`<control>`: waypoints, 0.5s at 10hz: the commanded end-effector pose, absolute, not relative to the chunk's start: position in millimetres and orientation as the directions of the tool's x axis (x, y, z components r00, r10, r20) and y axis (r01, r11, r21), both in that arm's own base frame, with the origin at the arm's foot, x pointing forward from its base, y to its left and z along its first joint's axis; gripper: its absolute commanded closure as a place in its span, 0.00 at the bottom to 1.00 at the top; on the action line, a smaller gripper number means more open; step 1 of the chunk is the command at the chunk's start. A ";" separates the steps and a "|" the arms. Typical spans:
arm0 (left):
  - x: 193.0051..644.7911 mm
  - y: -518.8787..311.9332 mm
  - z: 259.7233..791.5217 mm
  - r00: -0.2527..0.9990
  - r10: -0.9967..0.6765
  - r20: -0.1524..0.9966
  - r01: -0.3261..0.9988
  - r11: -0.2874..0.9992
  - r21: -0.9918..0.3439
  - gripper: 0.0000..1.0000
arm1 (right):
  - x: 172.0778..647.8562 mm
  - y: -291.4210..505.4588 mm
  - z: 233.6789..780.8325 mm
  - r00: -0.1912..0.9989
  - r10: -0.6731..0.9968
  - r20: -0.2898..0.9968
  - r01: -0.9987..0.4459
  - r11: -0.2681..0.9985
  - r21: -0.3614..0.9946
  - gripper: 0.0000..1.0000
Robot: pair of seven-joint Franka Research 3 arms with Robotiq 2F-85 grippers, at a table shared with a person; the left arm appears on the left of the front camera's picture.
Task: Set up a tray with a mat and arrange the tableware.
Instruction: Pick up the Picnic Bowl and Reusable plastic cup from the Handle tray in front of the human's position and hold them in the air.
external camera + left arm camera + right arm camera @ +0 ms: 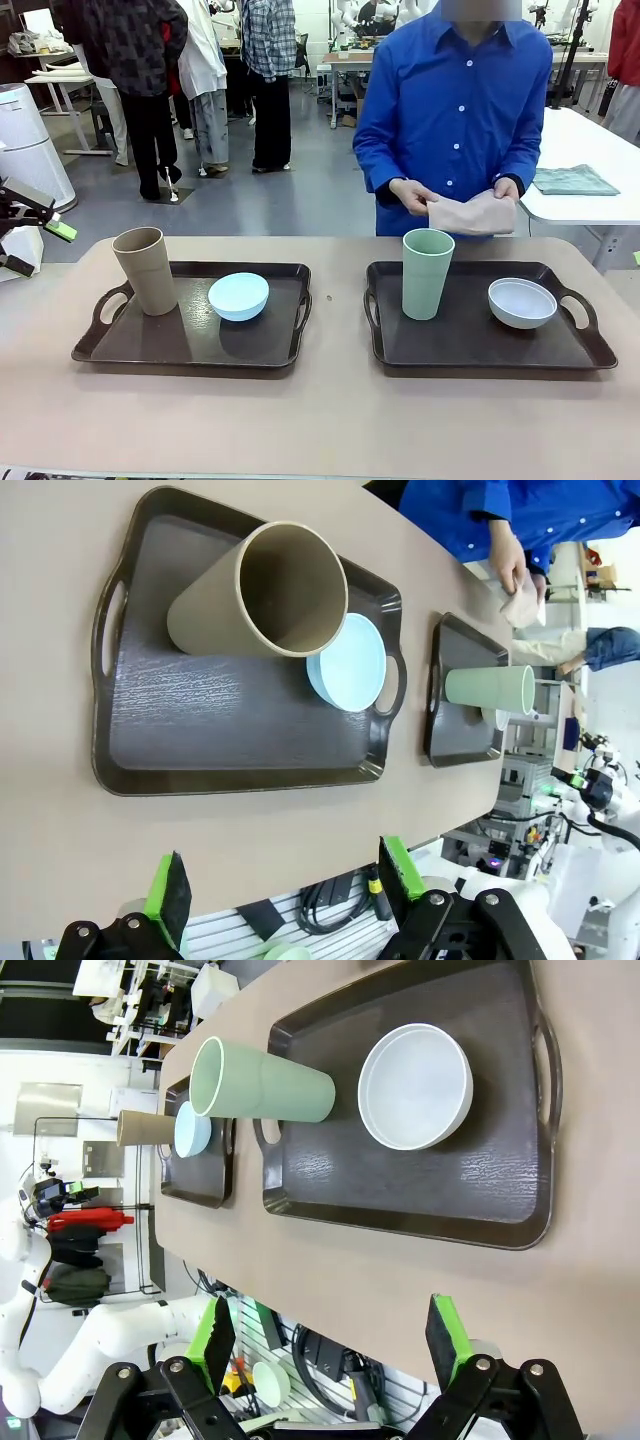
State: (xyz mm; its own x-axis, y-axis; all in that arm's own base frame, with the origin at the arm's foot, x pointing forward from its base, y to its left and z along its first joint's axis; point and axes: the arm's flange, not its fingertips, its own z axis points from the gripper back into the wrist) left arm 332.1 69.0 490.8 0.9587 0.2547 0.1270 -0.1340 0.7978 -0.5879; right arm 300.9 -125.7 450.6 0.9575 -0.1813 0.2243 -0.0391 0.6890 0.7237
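You're early in the setup: the tall tan-brown handleless cup (pixel 145 270) and the small light blue round bowl (pixel 238 296) sit on the left dark brown plastic tray (pixel 130 345). The pale green cup (pixel 427 273) and white bowl (pixel 522 302) sit on the right tray (pixel 470 345). Neither tray has a mat yet; the person holds a folded beige mat (pixel 470 213). Left gripper (pixel 283 875) and right gripper (pixel 330 1330) are wide open and empty, back from the trays.

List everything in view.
Table: one, beige, foreground.
Left handled tray: one, dark brown, table's left.
Right handled tray: one, dark brown, table's right.
Tall handleless cup: one, tan, left tray.
Small round bowl: one, light blue, left tray.
Second tall cup: one, pale green, right tray.
Second round bowl: one, white, right tray.
Folded cloth: one, beige, held at far side.
Person's hands: two, holding it.
Left gripper: one, black, near side, jaws open.
Right gripper: one, black, near side, jaws open.
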 end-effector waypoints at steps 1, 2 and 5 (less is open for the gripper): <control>333.4 67.1 491.0 0.955 0.264 0.132 -0.133 0.784 -0.607 0.00 | 299.7 -126.7 449.8 0.958 -0.184 0.221 -0.037 0.684 0.728 0.00; 333.4 67.1 491.0 0.955 0.264 0.132 -0.133 0.784 -0.607 0.00 | 299.7 -126.7 449.8 0.958 -0.184 0.221 -0.037 0.684 0.728 0.00; 333.4 67.1 491.0 0.955 0.264 0.132 -0.133 0.784 -0.607 0.00 | 299.7 -126.7 449.8 0.958 -0.184 0.221 -0.037 0.684 0.728 0.00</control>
